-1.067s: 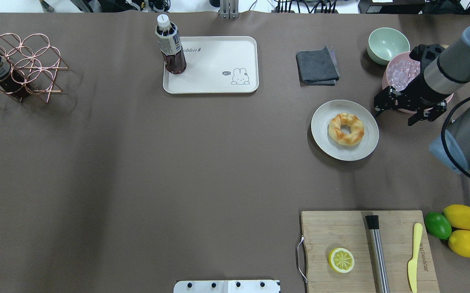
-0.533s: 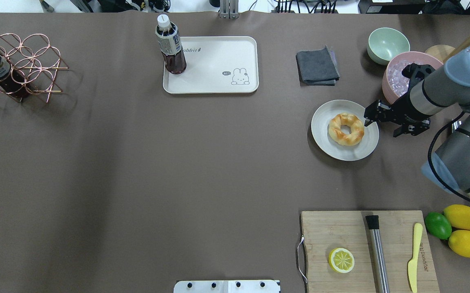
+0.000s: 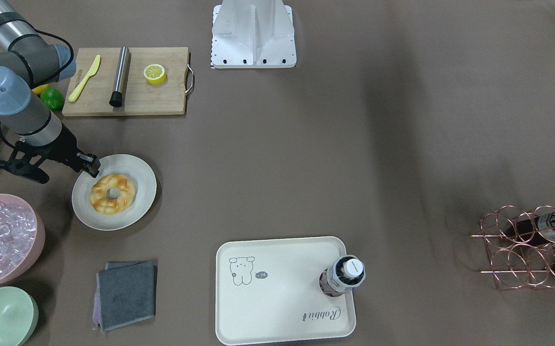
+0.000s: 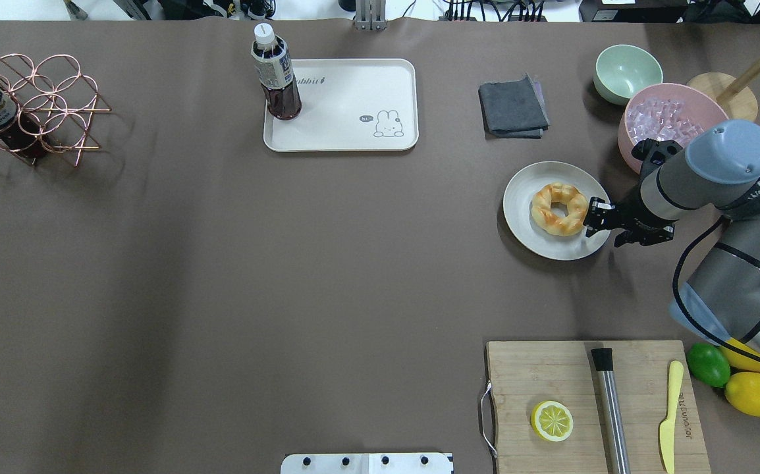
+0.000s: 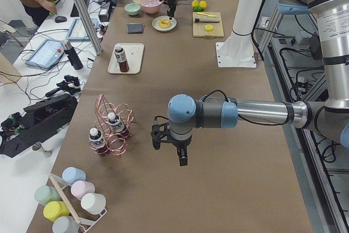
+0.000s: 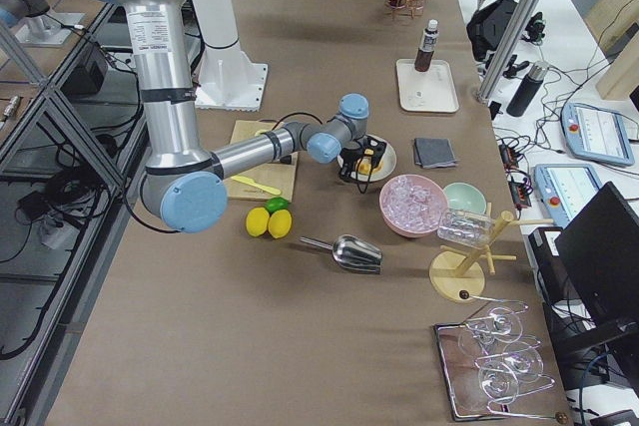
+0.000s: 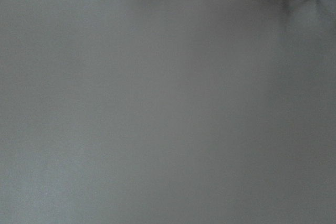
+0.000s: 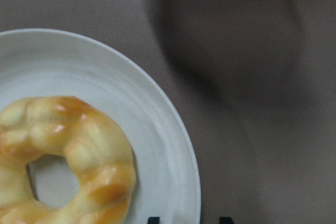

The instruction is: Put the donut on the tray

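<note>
Nothing placed yet: donut [image 4: 560, 209] on plate [image 4: 526, 232], well apart from tray [image 4: 347, 99]. Your right tool [image 4: 605, 229] released, just beside donut; grasp, carry, set-down remain.

Donut [image 4: 560, 209] on plate [image 4: 519, 225]; tray [image 4: 344, 108] apart

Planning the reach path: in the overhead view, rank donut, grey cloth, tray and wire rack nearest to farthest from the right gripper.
1. donut, on the plate beside the right gripper.
2. grey cloth, beyond the plate.
3. tray, farther left.
4. wire rack, far left edge.
</note>
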Controlling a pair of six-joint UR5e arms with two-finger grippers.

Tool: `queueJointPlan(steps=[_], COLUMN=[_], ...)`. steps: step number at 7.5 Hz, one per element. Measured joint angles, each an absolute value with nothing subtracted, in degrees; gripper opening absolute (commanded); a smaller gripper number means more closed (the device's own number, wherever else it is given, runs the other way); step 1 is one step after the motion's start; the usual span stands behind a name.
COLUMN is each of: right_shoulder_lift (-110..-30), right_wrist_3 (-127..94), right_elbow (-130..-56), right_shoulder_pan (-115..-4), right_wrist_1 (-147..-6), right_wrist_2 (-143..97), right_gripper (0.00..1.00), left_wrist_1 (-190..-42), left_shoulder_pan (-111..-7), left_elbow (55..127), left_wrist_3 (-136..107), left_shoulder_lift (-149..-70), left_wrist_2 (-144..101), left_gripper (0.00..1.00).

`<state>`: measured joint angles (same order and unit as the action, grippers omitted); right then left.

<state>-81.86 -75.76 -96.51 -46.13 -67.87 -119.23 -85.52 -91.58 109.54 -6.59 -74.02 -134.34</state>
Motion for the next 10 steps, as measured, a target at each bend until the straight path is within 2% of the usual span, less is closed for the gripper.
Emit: queueJointPlan(steps=[1,6,10], right_shoulder_lift=[-81.8,-78.3,-63.7], right_wrist_3=[-75.7,-76.8,-87.8], right_elbow=[-95.9,-95.5,-89.7], right_shoulder_pan=[-46.0,-47.7,-50.2], right_wrist_1=[-67.8,-68.2,-68.4], right_wrist_2=[-119.1,-120.6,-125.2], right_gripper=[0.00,0.00,0.00], left_wrist_1=[-85.6,-85.6,-85.8], left_shoulder_pan=[-91.6,-91.6,-91.7], left_elbow=[109.7,109.8,110.0], left_wrist_3=[-6.6,-6.6,-6.6], left_shoulder_lift=[-73.9,-73.7,-73.6], left_wrist_2=[-134.3,-134.2,-134.1], left_gripper=[0.98,0.98,0.98])
